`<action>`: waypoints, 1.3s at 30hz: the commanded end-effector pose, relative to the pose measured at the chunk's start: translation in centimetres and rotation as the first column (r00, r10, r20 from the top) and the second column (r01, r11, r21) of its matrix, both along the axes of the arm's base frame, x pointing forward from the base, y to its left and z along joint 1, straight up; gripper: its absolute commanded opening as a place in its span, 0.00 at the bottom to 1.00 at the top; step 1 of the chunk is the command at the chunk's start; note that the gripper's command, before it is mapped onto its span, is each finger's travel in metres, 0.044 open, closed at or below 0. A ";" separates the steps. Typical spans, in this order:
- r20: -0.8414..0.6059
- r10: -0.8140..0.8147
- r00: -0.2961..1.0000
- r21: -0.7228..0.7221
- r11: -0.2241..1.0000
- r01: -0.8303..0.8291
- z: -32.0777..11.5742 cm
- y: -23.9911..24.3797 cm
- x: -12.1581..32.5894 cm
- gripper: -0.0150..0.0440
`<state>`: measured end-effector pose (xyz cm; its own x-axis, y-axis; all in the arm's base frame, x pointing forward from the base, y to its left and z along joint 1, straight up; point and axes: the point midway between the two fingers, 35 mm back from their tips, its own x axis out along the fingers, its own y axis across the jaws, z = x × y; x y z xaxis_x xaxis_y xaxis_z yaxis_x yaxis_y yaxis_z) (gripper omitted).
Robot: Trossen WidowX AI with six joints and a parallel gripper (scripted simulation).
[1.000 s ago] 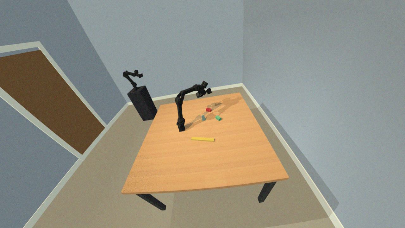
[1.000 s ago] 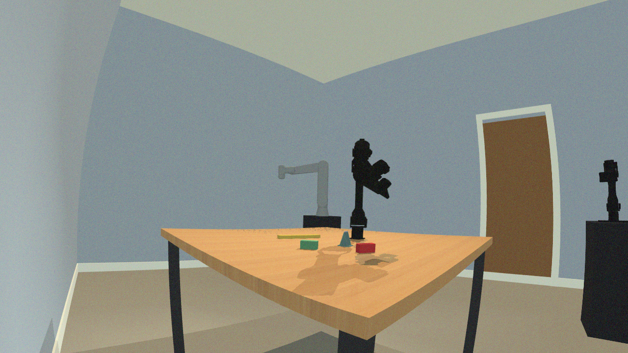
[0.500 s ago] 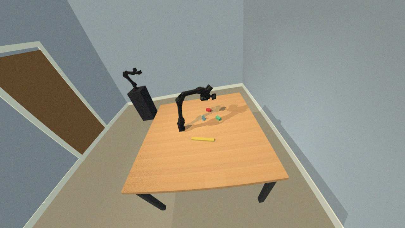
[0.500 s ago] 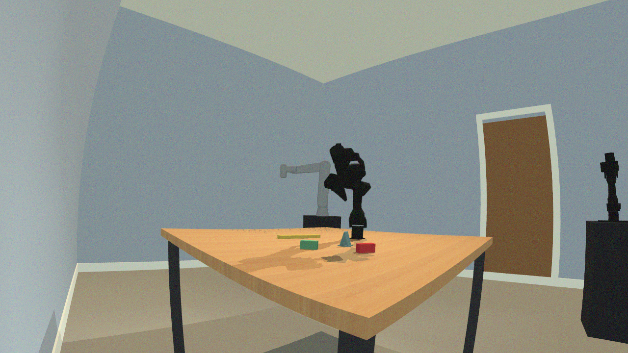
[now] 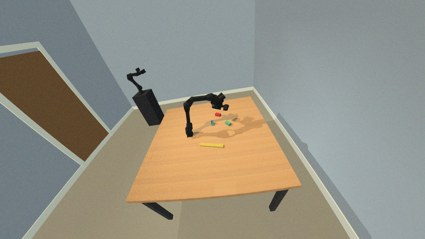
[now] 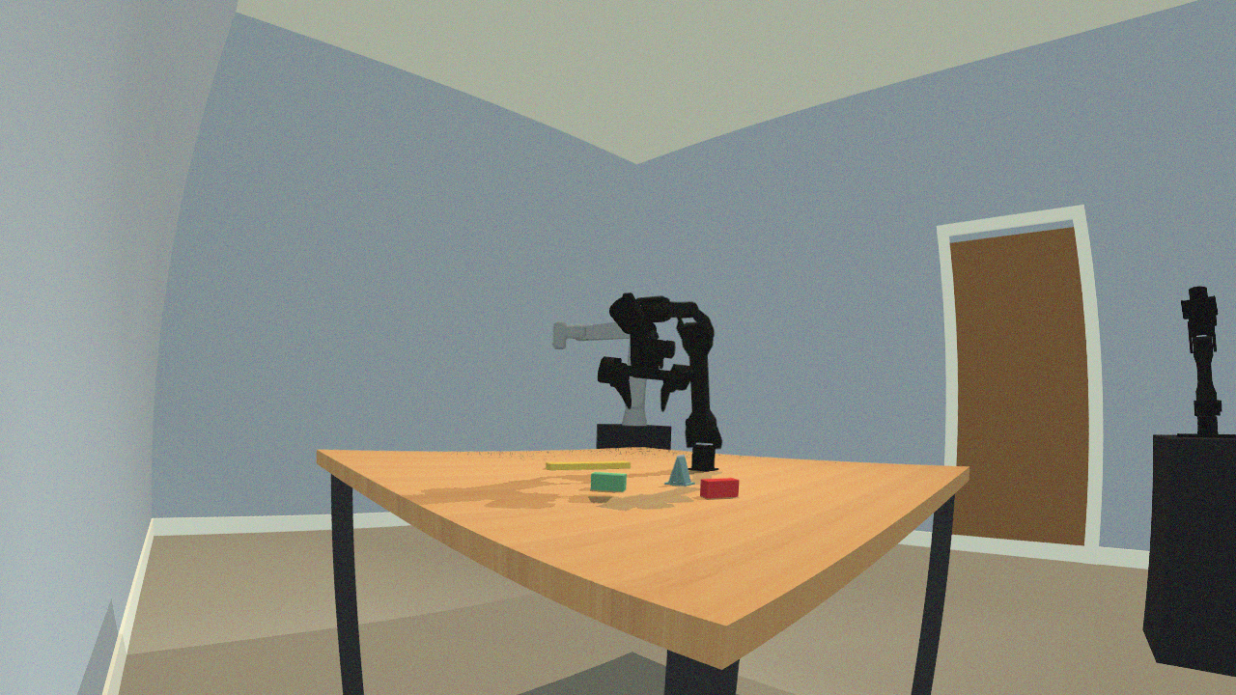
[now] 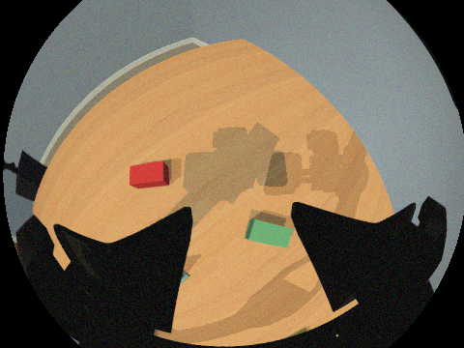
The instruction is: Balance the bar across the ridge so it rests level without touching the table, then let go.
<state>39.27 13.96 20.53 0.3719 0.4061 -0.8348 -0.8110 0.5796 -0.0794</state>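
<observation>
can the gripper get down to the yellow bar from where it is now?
Probably yes. The gripper is open and empty, hanging above the red block. The yellow bar lies flat nearer the arm's base, nothing on or against it.

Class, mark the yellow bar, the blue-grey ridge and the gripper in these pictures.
yellow bar (image 5: pixel 211 145), top view, middle of its upper face
ridge (image 6: pixel 680 471), exterior view, its sloping front face
gripper (image 7: pixel 242 226), wrist view, gap between the fingertips

Bare wood around yellow bar (image 5: pixel 211 145)
</observation>
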 end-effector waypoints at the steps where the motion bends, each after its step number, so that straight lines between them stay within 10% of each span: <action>1: -0.040 -0.074 0.996 -0.021 0.997 0.073 -1.0 -2.3 0.2 0.79; 39: -0.271 -0.722 0.636 -0.239 0.691 0.683 -6.5 -25.7 -4.9 0.79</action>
<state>35.27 -10.59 14.79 0.2481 0.0513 -0.9674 -0.1998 0.9798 0.0007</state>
